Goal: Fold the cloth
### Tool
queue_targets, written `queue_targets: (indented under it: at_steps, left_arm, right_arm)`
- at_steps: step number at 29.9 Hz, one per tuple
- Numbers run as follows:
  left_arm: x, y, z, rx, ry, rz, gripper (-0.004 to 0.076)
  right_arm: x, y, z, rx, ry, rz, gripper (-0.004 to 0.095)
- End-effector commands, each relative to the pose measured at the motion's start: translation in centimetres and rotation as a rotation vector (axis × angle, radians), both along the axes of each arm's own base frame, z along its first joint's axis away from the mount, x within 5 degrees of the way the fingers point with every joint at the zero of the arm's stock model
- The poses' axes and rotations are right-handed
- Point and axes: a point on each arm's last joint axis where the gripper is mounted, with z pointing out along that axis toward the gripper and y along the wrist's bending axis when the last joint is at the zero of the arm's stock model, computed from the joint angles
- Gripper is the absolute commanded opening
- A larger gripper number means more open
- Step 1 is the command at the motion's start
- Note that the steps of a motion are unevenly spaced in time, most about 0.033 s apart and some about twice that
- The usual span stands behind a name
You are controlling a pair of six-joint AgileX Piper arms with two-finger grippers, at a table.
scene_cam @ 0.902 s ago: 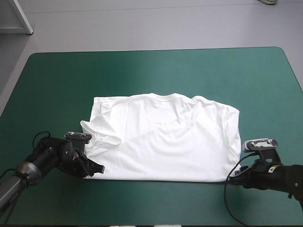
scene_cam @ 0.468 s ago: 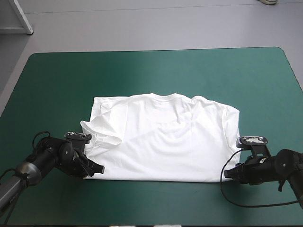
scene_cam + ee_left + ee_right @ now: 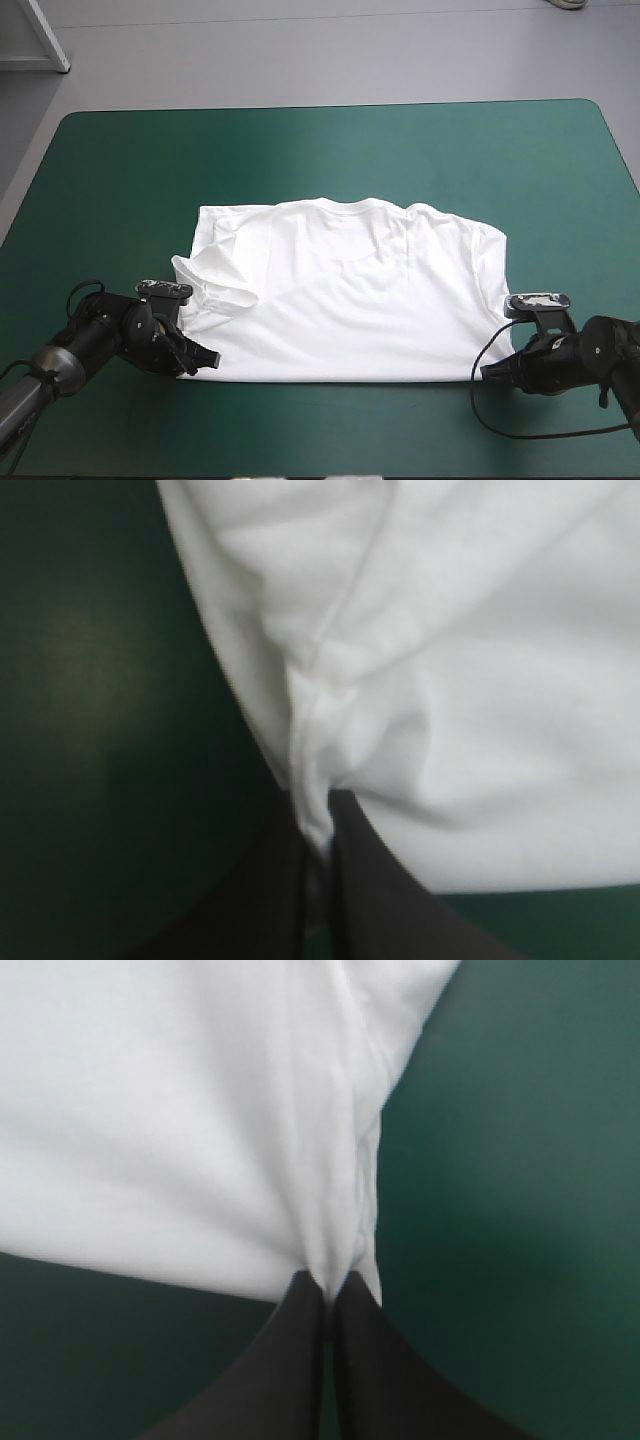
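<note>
Got the T-shirt (image 3: pixel 350 290) lying flat mid-bench (image 3: pixel 300 150); feels like soft, light, floppy stuff; pinched at 2 near hem corners by fingers of left gripper (image 3: pixel 205 357) and right gripper (image 3: pixel 487 372); decent spot to grab.

t-shirt (image 3: pixel 350 290) plain white; table cover (image 3: pixel 300 160) teal-green; left end effector (image 3: pixel 318 805), right end effector (image 3: pixel 327 1280) black

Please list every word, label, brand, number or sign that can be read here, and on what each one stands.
None can be read.
The T-shirt shows plain white, no print or tag visible.
The teal-green cover bears no mark.
The left tool and the right tool, both shut on the T-shirt, show no lettering.
</note>
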Motion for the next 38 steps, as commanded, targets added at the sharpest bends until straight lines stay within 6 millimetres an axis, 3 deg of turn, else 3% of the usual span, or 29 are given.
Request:
queue_targets:
  at_steps: [1, 6, 12, 17, 20, 24, 33, 38]
  left_arm:
    - [-0.4, 0.3, 1.4, 0.007, -0.066, -0.018, 0.0019]
    - [-1.8, 0.7, 4.1, 0.009, -0.098, -0.021, 0.0019]
    - [-3.1, 1.4, 9.0, -0.001, -0.274, -0.025, 0.0019]
    - [-2.2, 1.2, 12.6, -0.007, -0.393, -0.045, 0.0019]
    - [-0.5, 0.9, 13.8, -0.001, -0.446, -0.051, 0.0019]
    - [2.9, 0.3, 13.6, 0.043, -0.428, -0.063, 0.0019]
    - [11.0, -1.5, 13.2, 0.098, -0.479, -0.094, 0.0019]
    - [15.1, -2.7, 11.9, 0.093, -0.497, -0.105, 0.0019]
  right_arm:
    - [-0.4, 0.0, 1.7, -0.003, -0.106, -0.006, -0.0012]
    - [-1.4, 0.1, 3.5, 0.002, -0.145, 0.010, -0.0012]
    - [-2.0, 0.1, 6.7, 0.001, -0.253, 0.020, -0.0013]
    - [-1.2, 0.1, 9.8, -0.007, -0.374, 0.015, -0.0013]
    - [-0.1, 0.0, 11.7, -0.013, -0.457, 0.009, -0.0014]
    - [2.9, -0.1, 12.8, -0.023, -0.476, 0.016, -0.0014]
    - [11.3, -0.3, 12.3, -0.021, -0.455, 0.014, -0.0014]
    - [15.3, -0.1, 11.3, 0.003, -0.441, 0.033, -0.0014]
